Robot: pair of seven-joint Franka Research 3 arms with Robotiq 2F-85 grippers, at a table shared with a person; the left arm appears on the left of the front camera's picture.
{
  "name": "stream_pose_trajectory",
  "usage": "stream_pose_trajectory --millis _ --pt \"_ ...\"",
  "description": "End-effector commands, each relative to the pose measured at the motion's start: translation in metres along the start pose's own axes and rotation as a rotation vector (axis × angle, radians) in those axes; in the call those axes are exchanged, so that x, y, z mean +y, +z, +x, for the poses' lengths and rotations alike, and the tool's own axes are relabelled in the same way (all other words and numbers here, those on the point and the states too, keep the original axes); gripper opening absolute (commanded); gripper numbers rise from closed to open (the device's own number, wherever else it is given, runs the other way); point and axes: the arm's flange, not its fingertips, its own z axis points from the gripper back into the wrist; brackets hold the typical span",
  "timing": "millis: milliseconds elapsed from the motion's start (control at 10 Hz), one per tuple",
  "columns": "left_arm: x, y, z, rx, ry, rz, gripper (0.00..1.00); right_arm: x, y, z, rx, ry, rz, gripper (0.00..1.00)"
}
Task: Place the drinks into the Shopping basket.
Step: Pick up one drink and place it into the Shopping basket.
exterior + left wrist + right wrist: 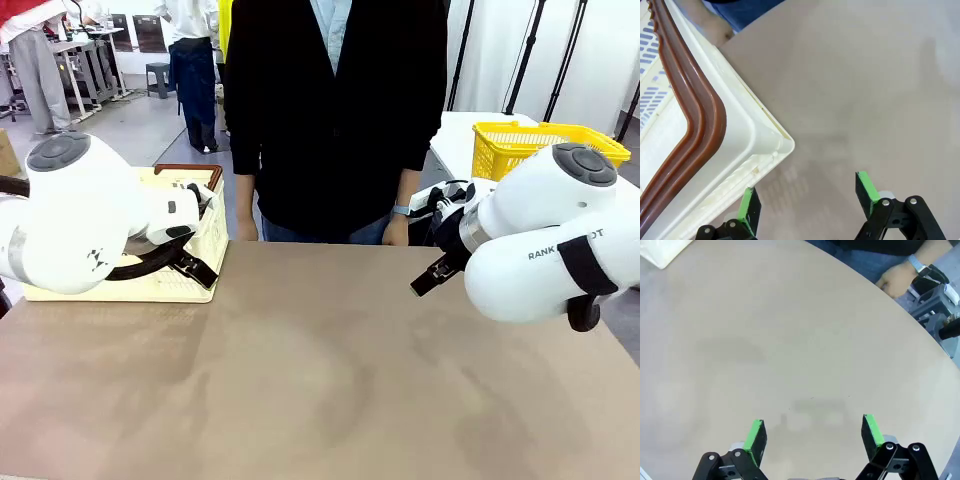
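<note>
The drinks are out of view. The Shopping basket point(200, 235), cream-white with a brown rim, stands at the table's far left, partly behind my left arm. In the left wrist view its corner point(760, 135) and brown handle point(702, 117) lie just left of my left gripper point(807, 192), which hangs open over bare table with nothing between its green pads. From the front, that left gripper point(195, 268) sits at the basket's near right corner. Over the right side of the table, my right gripper point(812, 435) is open too, and it appears near the far edge point(428, 280).
A person in a dark jacket stands at the far edge, hands point(397, 232) hanging by the table; one hand with a wristwatch point(897, 280) is in the right wrist view. A yellow mesh basket point(510, 145) sits on a white table behind, at the right.
</note>
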Motion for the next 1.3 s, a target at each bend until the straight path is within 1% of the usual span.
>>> stream_pose_trajectory --millis 0,1200 --pt "0.0 0.0 0.0 0.0 0.0 0.0 1.0 0.0 0.0 0.0 0.0 0.0 0.0 1.0" --pt "0.0 0.0 0.0 0.0 0.0 0.0 1.0 0.0 0.0 0.0 0.0 0.0 0.0 1.0"
